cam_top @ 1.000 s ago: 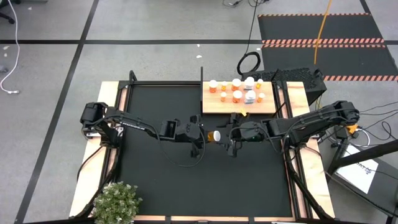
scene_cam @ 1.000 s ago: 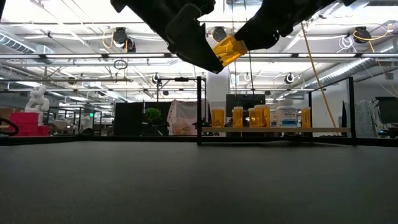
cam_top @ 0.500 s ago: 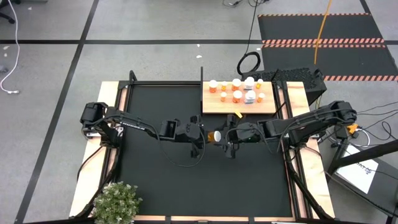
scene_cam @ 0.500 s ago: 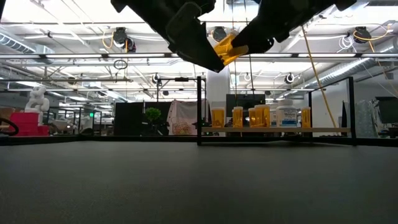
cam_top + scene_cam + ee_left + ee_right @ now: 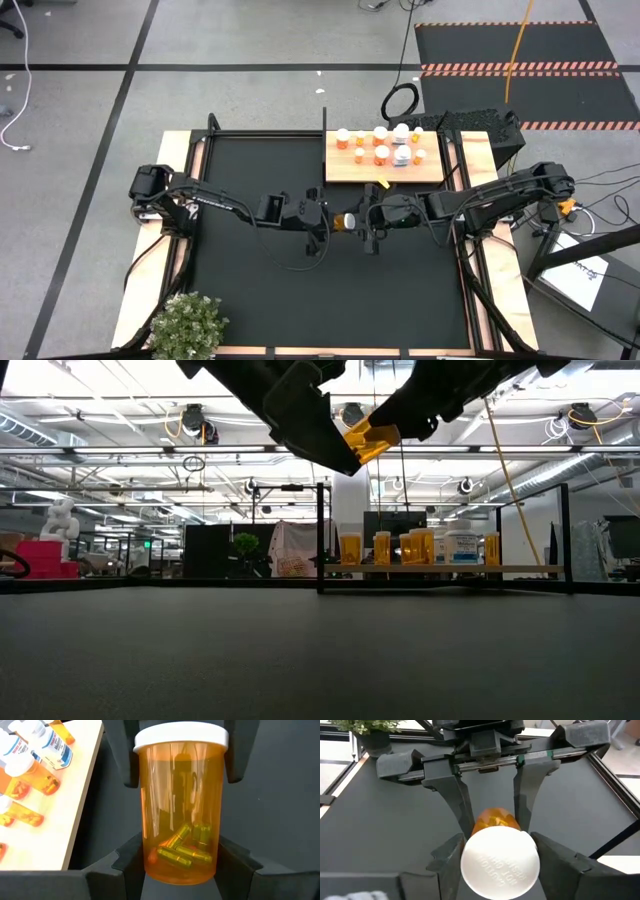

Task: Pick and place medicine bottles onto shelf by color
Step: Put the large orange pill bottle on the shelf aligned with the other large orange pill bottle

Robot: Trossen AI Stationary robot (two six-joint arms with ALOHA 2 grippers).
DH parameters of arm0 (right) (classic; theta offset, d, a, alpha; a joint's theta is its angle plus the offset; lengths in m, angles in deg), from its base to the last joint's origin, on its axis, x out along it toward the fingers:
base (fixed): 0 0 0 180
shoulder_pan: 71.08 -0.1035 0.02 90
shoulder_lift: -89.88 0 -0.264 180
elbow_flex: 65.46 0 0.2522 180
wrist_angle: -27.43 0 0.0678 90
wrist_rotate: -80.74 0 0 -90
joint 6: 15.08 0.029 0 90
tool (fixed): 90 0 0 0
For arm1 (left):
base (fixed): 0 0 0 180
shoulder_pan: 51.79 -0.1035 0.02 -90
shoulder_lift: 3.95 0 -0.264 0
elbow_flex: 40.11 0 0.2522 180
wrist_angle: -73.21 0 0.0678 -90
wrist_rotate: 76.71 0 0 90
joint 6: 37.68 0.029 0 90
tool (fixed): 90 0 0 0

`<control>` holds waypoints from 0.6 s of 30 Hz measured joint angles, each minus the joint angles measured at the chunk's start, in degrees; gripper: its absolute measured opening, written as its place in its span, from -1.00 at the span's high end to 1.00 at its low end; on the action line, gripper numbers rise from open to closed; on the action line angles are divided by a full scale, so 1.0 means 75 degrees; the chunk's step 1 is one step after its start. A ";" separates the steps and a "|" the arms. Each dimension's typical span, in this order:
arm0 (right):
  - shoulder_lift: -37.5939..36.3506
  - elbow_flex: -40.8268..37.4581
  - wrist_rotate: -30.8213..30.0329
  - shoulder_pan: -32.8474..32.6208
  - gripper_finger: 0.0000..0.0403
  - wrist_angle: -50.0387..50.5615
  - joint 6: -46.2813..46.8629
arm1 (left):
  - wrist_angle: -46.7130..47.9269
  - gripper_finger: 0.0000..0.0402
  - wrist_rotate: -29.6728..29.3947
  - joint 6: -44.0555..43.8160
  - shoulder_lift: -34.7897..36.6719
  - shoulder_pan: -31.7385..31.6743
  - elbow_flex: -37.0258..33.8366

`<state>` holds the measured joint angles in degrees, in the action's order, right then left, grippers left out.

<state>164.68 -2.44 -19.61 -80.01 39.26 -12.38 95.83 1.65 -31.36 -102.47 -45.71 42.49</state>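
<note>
Right gripper (image 5: 366,222) advanced onto orange bottle (image 5: 346,219) since 1.0 s ago | left gripper (image 5: 322,222) fingers grip bottle body mid-frame, aloft | right fingers flank cap, likely unclosed | handover toward shelf (image 5: 340,170) pending

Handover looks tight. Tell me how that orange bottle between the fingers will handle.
The orange bottle is probably light: only a few capsules lie in it. Its smooth round wall may slip or twist in the left gripper. Released on its side, it would likely roll.
</note>
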 joint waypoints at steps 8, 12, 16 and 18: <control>0.0000 0.0000 0.0009 -0.0003 -0.13 0.0006 0.0011 | -0.0011 0.11 -0.0022 0.0094 0.0000 0.0014 0.0000; 0.0000 0.0000 0.0023 -0.0007 -0.23 0.0011 0.0012 | -0.0015 0.07 -0.0032 0.0091 0.0000 0.0012 0.0000; 0.0000 0.0000 0.0023 -0.0020 -0.25 0.0131 0.0012 | -0.0015 0.11 -0.0032 0.0093 0.0000 0.0015 0.0000; 0.0000 0.0000 0.0023 -0.0020 -0.24 0.0135 0.0012 | -0.0016 0.12 -0.0032 0.0094 0.0000 0.0012 0.0000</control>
<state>164.68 -2.44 -19.44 -80.16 40.27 -12.29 95.71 1.41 -30.65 -102.47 -45.62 42.49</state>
